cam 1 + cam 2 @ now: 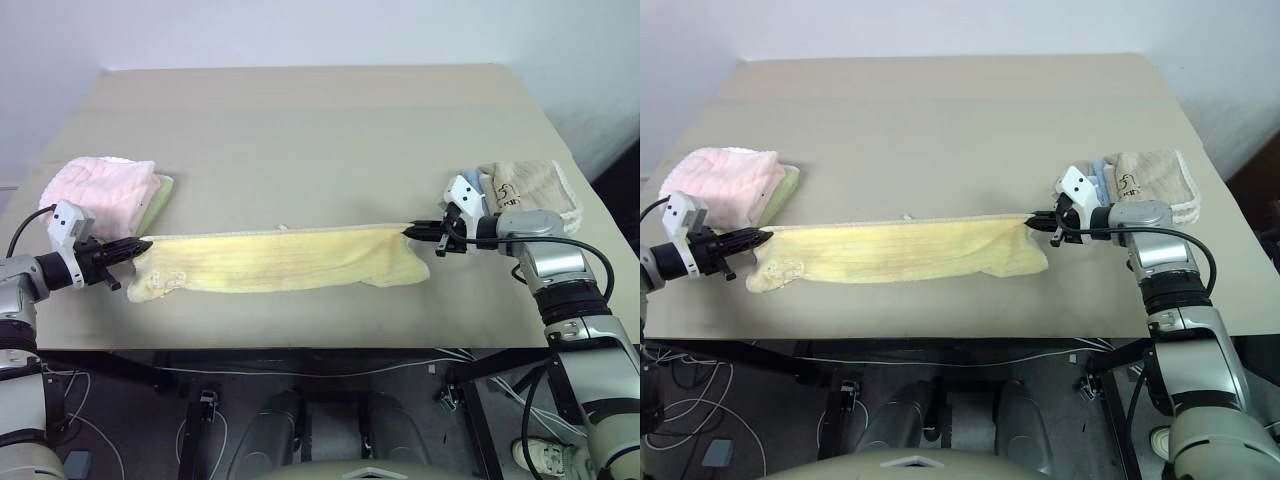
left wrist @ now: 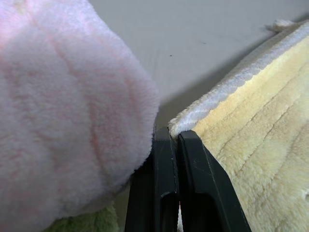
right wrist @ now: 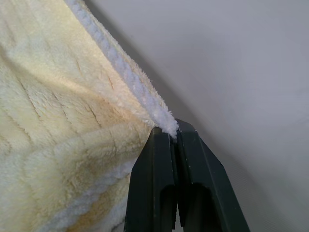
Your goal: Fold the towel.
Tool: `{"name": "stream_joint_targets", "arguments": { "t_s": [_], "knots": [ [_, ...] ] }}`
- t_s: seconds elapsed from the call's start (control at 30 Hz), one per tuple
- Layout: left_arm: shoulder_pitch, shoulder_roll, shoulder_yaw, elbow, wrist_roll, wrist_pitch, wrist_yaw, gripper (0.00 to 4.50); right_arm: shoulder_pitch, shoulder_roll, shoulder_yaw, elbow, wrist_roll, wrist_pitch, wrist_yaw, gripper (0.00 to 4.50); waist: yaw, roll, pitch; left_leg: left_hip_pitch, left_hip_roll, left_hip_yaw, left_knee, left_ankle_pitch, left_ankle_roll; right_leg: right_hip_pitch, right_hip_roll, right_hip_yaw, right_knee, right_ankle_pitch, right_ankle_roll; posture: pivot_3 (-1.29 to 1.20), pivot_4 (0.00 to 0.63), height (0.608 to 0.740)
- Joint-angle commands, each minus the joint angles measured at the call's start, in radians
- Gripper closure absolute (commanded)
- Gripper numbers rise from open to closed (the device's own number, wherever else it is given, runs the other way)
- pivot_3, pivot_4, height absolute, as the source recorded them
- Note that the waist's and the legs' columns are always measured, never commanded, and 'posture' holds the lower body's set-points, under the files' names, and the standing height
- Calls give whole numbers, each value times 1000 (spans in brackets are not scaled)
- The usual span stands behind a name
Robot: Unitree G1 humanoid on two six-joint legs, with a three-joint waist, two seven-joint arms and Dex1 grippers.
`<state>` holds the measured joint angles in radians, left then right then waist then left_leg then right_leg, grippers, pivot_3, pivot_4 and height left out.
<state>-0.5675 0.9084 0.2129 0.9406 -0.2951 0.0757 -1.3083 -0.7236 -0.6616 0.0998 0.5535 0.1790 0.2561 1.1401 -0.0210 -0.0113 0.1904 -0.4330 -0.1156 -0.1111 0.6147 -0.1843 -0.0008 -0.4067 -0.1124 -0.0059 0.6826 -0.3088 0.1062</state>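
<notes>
towel [image 1: 275,260]: pale yellow, stretched long between both grippers, near table's front edge
left gripper [image 1: 143,246]: fingers pinched on towel's left corner
right gripper [image 1: 410,230]: fingers pinched on towel's right corner
pink towel [image 1: 100,192]: folded, behind left gripper, on a green cloth [image 1: 160,200]
beige towel [image 1: 528,190]: folded, behind right gripper
table [image 1: 320,140]: tan top

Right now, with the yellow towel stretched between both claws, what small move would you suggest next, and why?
Probably open both claws to let go of the towel where it lies: the left claw and right claw each pinch a corner of the towel, which lies folded into a long strip along the near edge.
</notes>
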Motion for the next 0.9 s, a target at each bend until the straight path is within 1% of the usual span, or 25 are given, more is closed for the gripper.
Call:
{"name": "stream_joint_targets", "arguments": {
  "t_s": [0.03,0.2,0.43,0.53,0.63,0.7,0.9],
  "knots": [
    [18,27,36,-26,-15,14,0,4461,-21,-42,-55,-17,1,-1,-24,4500,0,0,0,0,0,0,0,0,0,0,0,0,0,0,0,0,150,740],
    [71,5,27,-52,-6,14,17,4461,-25,-12,-42,-9,-9,-3,-50,4500,0,0,0,0,0,0,0,0,0,0,0,0,0,0,0,0,150,740],
    [73,-23,62,-49,-32,20,67,4461,-23,8,-38,-6,-5,-11,-43,4500,1,0,0,0,0,0,0,0,0,0,0,0,0,0,0,0,150,740],
    [71,-23,74,-51,-44,28,71,3807,-14,10,-44,-40,20,14,-20,3837,0,0,0,0,0,0,0,0,0,0,0,0,0,0,0,0,150,740],
    [74,-28,92,-59,-52,26,82,2882,-7,10,-43,-54,22,18,-12,2920,0,0,0,0,0,0,0,0,0,0,0,0,0,0,0,0,150,740],
    [77,-31,99,-63,-54,18,94,2150,-8,14,-47,-57,22,20,-18,2207,0,0,0,0,1,0,0,0,0,0,0,0,0,0,0,0,150,740],
    [123,-46,123,-119,-70,-5,117,197,-3,9,-75,-82,42,62,-26,253,1,0,0,0,0,0,0,0,0,0,0,1,0,0,0,0,150,740]
  ]
}}
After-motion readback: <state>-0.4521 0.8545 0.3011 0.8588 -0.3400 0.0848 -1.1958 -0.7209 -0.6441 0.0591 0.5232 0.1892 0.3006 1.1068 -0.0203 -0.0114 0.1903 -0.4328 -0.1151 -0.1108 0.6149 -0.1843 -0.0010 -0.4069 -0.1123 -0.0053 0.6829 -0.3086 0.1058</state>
